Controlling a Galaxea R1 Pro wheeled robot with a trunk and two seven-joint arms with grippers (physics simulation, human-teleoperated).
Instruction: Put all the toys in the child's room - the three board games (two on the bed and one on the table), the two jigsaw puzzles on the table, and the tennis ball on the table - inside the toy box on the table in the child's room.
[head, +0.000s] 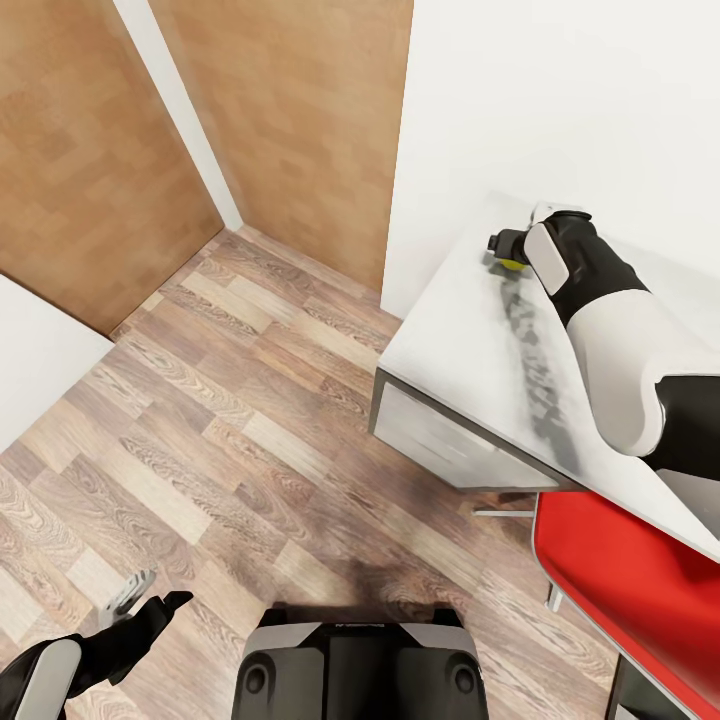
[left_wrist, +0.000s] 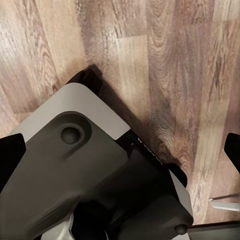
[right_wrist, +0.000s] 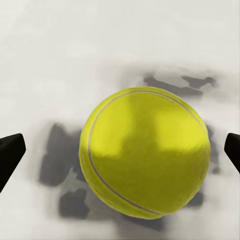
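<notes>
Tennis ball rests on table between spread right fingers.

floor — wood planks | walls — plain white | wooden door panels | red chair

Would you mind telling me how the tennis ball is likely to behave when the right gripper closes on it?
The tennis ball is round and lies free on the table, so a nudge would probably roll it. The right gripper straddles it, open; an off-centre squeeze might squirt it out.
</notes>
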